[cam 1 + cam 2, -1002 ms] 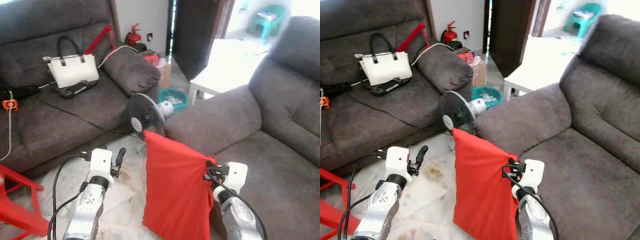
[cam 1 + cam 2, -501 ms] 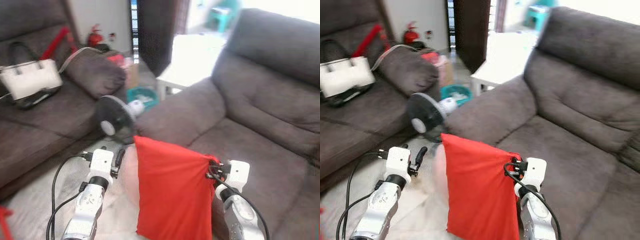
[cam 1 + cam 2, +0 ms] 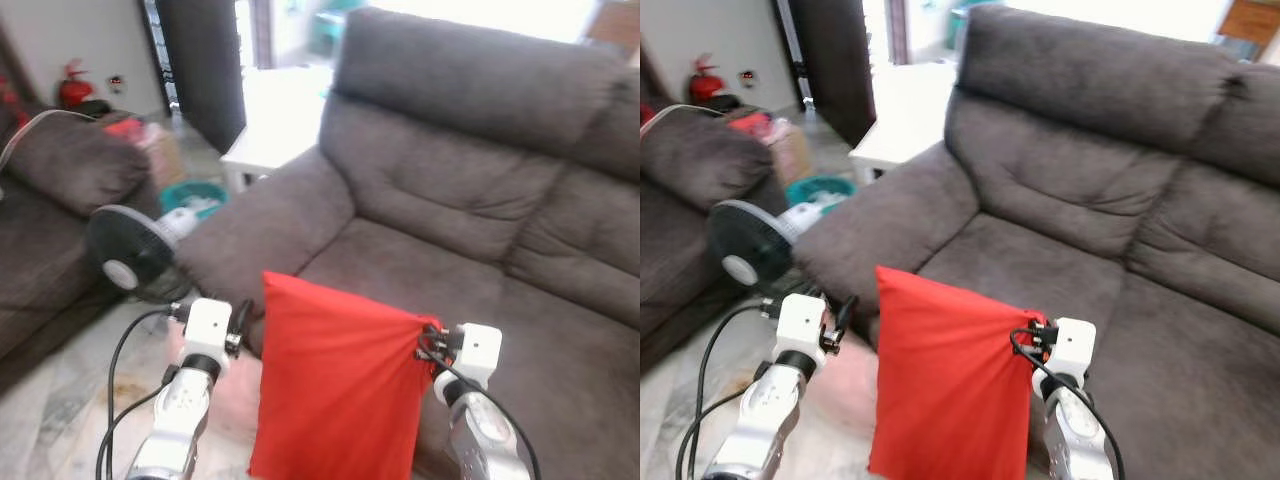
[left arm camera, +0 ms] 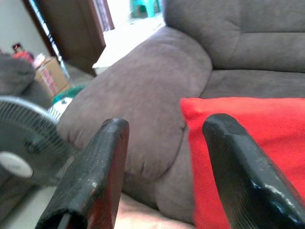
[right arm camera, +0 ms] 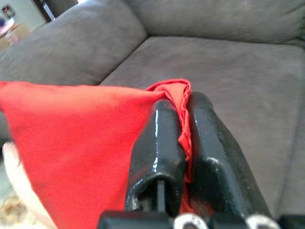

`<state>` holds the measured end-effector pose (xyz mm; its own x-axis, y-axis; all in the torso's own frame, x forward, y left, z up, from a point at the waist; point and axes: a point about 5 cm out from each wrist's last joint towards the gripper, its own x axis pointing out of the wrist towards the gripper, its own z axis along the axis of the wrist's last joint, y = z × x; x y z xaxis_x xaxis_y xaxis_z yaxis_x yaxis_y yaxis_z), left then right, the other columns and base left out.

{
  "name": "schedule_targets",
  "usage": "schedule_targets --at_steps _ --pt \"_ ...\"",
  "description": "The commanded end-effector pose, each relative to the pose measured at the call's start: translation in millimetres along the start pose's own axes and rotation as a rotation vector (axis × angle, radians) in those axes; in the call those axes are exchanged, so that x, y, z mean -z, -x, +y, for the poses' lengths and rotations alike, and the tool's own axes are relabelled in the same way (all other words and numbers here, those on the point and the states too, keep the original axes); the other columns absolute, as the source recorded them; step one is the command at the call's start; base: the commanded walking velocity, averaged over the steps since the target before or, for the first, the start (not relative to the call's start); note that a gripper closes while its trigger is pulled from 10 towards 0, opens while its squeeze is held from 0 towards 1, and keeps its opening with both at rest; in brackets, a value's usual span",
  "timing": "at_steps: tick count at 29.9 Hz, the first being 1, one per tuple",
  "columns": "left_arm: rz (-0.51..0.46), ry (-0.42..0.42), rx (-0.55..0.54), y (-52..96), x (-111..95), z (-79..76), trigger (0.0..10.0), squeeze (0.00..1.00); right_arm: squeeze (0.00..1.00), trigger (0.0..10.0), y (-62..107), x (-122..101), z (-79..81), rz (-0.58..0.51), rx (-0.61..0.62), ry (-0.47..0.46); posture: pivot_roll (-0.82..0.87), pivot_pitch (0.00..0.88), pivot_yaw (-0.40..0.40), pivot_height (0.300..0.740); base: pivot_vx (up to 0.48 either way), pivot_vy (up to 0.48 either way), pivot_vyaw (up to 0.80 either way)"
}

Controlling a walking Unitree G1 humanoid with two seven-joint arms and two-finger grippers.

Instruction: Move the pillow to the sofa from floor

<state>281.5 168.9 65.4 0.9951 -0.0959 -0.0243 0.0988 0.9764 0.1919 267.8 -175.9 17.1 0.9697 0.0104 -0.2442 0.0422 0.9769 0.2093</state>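
A red pillow (image 3: 335, 390) hangs in the air in front of me, held by its upper right corner. My right gripper (image 3: 428, 342) is shut on that corner; the right wrist view shows the red cloth (image 5: 183, 112) pinched between its two black fingers. My left gripper (image 3: 240, 322) stands open just left of the pillow, not touching it; the left wrist view shows the pillow (image 4: 248, 138) past its spread fingers. The grey sofa (image 3: 480, 200) lies straight ahead, its seat (image 3: 1040, 260) just beyond the pillow.
A black standing fan (image 3: 130, 265) is on the floor at the left, beside the sofa's armrest (image 3: 265, 225). A second grey sofa (image 3: 50, 180) is at far left, with a teal basket (image 3: 195, 195), a white low table (image 3: 275, 135) and a fire extinguisher (image 3: 72, 88) behind.
The camera has turned right: the white bag on the left sofa has slid out of view and the right sofa now fills the picture. The pillow stays held in my right gripper.
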Motion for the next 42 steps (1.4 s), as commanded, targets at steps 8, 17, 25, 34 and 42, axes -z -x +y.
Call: schedule_targets --at_steps 8,17,25,34,42 --pt "0.001 0.009 0.016 0.3 1 -2.4 10.0 0.0 0.0 10.0 -6.3 -25 -5.4 -0.123 0.03 0.014 0.13 0.004 -0.038 0.74 0.0 0.0 -0.8" --pt "0.002 0.016 0.035 0.7 1 -5.8 10.0 0.0 0.0 10.0 -6.1 -25 -6.6 -0.124 0.037 0.016 0.13 0.002 -0.039 0.74 0.0 0.0 -0.8" --pt "0.015 0.003 0.101 0.4 1 -0.7 10.0 0.0 0.0 10.0 -7.0 -24 7.4 -0.104 -0.107 0.072 0.13 0.002 -0.039 0.74 0.0 0.0 -0.37" --pt "0.217 -0.106 0.541 25.8 24 2.3 10.0 0.0 0.0 10.0 -4.3 -26 14.3 -0.036 -0.337 0.238 0.13 0.0 -0.037 0.74 0.0 0.0 0.0" --pt "0.34 -0.256 0.716 41.8 36 20.2 10.0 0.0 0.0 10.0 3.7 -31 24.1 0.022 -0.601 0.414 0.13 0.0 -0.037 0.74 0.0 0.0 0.0"
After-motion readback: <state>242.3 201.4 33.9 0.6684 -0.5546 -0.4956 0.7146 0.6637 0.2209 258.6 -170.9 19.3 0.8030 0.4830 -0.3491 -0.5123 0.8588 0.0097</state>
